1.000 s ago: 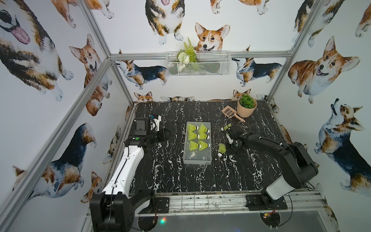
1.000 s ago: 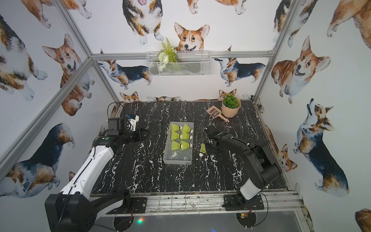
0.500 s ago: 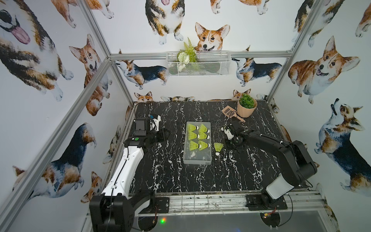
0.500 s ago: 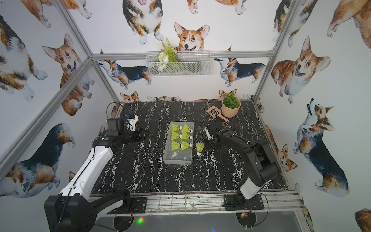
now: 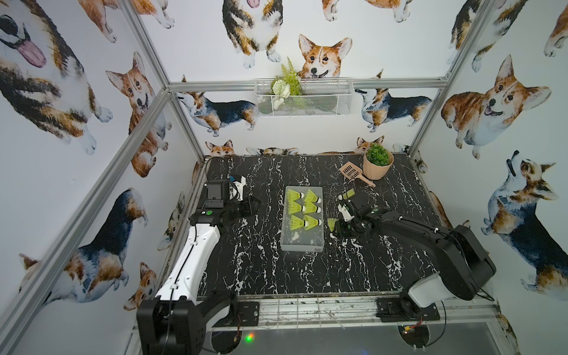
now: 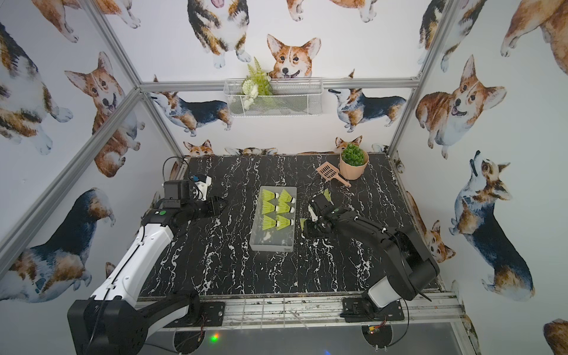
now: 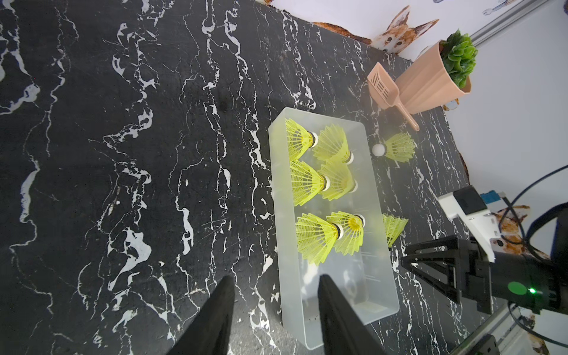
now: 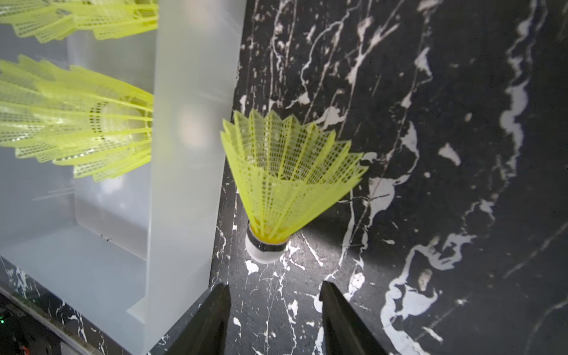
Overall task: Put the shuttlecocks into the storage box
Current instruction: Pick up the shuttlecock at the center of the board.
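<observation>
The frosted storage box (image 5: 302,242) (image 6: 272,242) lies mid-table with several neon yellow-green shuttlecocks (image 5: 304,209) in its far half. One more shuttlecock (image 5: 331,224) (image 8: 285,172) lies on the table against the box's right wall, white tip toward my right gripper (image 5: 336,229) (image 8: 273,292). That gripper is open and empty, with the tip just beyond its fingertips. Another shuttlecock (image 5: 347,195) (image 7: 396,147) lies farther back, right of the box. My left gripper (image 5: 255,204) (image 7: 275,279) is open and empty, left of the box.
A potted plant (image 5: 378,159) and a pink scoop (image 5: 352,170) stand at the back right of the black marble table. A white wire basket (image 5: 302,98) hangs on the back wall. The box's near half (image 7: 359,276) holds nothing.
My right gripper has opened and shifted a little toward the front. The shuttlecock beside the box now lies free on the table. The left arm has not moved.
</observation>
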Robot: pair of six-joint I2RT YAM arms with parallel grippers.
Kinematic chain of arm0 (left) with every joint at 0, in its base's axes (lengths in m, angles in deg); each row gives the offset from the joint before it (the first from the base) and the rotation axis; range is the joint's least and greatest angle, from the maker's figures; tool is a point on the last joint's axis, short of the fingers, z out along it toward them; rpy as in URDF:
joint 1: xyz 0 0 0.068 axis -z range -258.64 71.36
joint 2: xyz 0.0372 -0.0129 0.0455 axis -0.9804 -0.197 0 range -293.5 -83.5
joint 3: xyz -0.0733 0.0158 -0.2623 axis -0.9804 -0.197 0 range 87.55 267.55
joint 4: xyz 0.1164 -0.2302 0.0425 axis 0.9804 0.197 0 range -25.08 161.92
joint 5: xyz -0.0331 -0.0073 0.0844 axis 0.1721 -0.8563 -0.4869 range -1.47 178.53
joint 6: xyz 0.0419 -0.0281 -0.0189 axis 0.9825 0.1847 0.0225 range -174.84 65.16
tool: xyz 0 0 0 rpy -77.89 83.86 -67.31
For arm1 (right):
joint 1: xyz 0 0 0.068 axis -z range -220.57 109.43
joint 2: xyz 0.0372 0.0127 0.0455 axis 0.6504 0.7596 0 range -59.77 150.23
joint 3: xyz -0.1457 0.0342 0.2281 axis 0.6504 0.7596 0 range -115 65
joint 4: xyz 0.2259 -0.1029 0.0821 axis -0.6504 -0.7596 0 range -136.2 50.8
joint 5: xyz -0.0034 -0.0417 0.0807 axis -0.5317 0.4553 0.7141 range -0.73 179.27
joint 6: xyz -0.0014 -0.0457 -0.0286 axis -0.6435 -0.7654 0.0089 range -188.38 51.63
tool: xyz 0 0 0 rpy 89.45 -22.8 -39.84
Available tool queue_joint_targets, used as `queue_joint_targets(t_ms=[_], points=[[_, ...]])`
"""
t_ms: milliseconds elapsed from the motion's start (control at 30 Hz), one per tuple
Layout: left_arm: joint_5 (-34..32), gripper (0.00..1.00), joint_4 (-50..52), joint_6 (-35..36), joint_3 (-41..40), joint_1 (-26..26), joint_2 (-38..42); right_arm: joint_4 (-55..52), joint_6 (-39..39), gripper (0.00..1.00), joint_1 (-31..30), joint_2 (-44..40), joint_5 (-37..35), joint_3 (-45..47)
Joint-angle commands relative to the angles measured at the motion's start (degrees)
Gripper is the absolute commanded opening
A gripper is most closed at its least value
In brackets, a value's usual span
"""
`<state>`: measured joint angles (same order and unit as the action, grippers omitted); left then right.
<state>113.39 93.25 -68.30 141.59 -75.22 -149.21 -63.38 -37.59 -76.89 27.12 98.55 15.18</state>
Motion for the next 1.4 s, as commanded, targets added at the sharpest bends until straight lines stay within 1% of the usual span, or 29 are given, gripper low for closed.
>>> queue_joint_targets(t_ms=[0,167,333,567,667,767,1000,1067,1267,1333,1367], points=[[-0.25,0.48,-0.16,0.58,0.23,0.00,0.31,3.71,5.00,0.55,-1.78,1.14,-3.33,-0.57],[-0.25,0.48,-0.14,0.60,0.23,-0.15,0.41,3.41,6.95,0.55,-2.96,3.81,-6.97,-2.23],[-0.34,0.48,-0.14,0.55,0.21,-0.14,0.50,1.27,7.21,0.54,-3.66,6.26,-10.97,-3.91],[-0.34,0.48,-0.19,0.62,0.19,-0.27,0.67,1.18,6.75,0.52,-4.46,9.07,-11.18,-5.02],[-0.43,0.48,-0.17,0.66,0.19,-0.27,0.76,0.00,6.01,0.48,-4.71,10.04,-12.06,-5.71],[-0.34,0.48,-0.21,0.64,0.19,-0.36,0.75,-1.58,4.96,0.42,-4.73,10.25,-13.03,-6.00],[-0.34,0.48,-0.21,0.64,0.19,-0.43,0.76,-1.65,0.29,0.26,-4.73,8.33,-13.19,-4.10],[-0.34,0.48,-0.30,0.60,0.12,-0.44,0.72,-1.96,-1.08,0.23,-4.73,7.24,-13.60,-3.71],[1.34,0.48,-0.74,0.60,0.02,-0.40,0.67,-2.52,-5.33,0.21,-4.73,1.32,-14.29,-2.43],[3.69,0.48,-1.99,0.16,-0.42,-0.36,0.85,-3.07,-7.48,0.21,-4.73,-0.89,-12.70,-2.45],[5.92,0.48,-2.93,0.01,-0.57,-0.34,0.77,-3.63,-8.55,0.21,-4.73,-1.84,-11.48,-2.72]])
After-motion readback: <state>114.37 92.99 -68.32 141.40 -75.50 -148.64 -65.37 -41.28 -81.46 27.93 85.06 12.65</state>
